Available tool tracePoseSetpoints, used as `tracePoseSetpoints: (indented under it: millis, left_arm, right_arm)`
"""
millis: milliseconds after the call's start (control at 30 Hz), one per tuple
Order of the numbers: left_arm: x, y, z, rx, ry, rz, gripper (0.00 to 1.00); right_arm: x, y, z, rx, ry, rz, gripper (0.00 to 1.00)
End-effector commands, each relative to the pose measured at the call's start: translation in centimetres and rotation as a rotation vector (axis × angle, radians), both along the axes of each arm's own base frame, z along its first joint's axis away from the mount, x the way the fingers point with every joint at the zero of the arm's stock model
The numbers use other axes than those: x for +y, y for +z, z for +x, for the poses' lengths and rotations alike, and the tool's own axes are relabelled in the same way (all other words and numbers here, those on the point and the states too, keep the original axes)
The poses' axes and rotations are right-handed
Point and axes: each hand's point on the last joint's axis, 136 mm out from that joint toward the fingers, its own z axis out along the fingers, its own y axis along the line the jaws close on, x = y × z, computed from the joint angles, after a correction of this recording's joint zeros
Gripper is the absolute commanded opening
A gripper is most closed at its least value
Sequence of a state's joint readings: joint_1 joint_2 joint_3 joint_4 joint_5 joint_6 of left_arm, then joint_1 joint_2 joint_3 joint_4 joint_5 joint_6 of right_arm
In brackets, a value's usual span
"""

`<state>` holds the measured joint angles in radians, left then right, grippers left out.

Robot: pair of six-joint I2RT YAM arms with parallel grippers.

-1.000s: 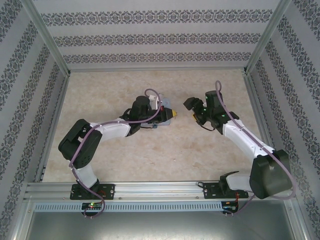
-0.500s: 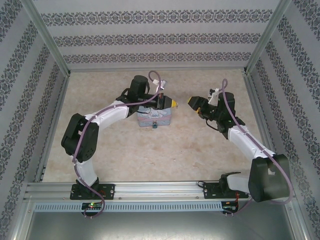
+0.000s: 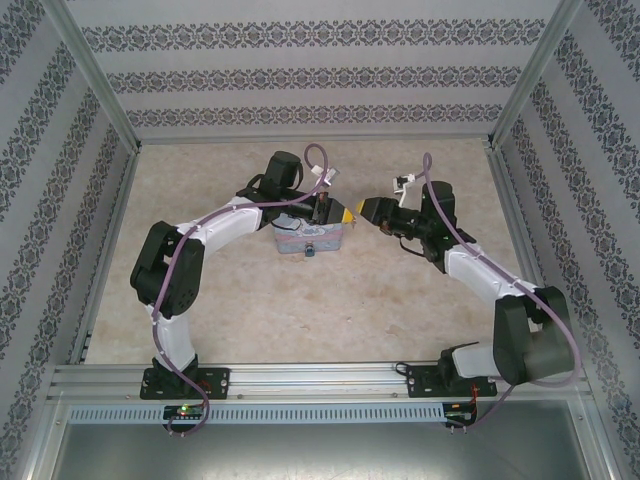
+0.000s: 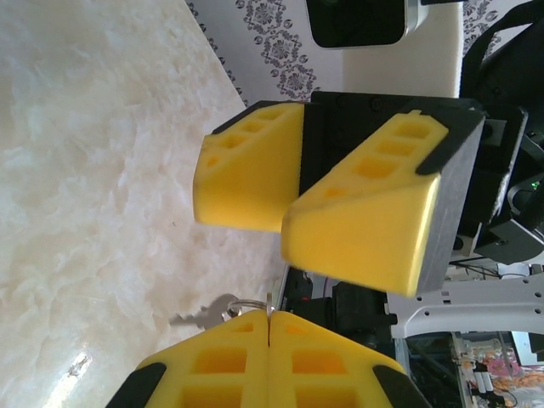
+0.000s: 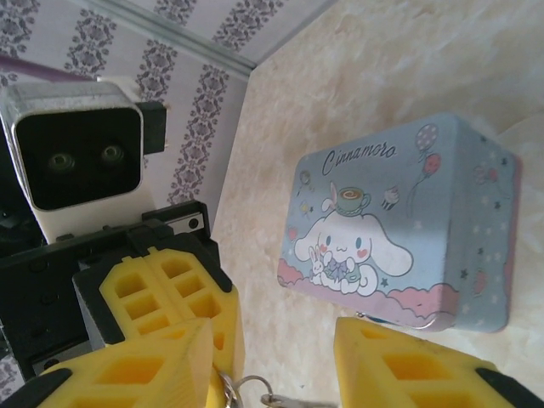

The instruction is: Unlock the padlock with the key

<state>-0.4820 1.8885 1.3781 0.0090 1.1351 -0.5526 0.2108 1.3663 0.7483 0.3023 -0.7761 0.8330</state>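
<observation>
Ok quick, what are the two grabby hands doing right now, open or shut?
Left gripper: closed, pinching the key by its ring.
Right gripper: open, holding nothing.

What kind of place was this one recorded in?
Probably a lab robot test cell, not a real room: a marble-look tabletop boxed in by aluminium frame rails and wallpaper-patterned panels, with a left arm and right arm bolted at its near edge.

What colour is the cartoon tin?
The tin is light blue; the right wrist view shows it best.
</observation>
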Motion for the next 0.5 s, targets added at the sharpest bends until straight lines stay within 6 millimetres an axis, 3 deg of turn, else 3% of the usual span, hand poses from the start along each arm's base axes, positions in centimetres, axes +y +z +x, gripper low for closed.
tracePoseSetpoints:
  millis: [0, 467]
  left_arm:
    - [0.18, 0.86, 0.33, -0.034, -0.029, -0.026, 0.0]
    - [0.25, 1.07, 0.59, -0.046, -0.023, -0.039, 0.0]
  right_arm:
    - [1.1, 1.91, 0.34, -0.083, 0.047, 0.016, 0.41]
    - [1.33, 0.93, -0.27, -0.059, 0.064, 0.031, 0.3]
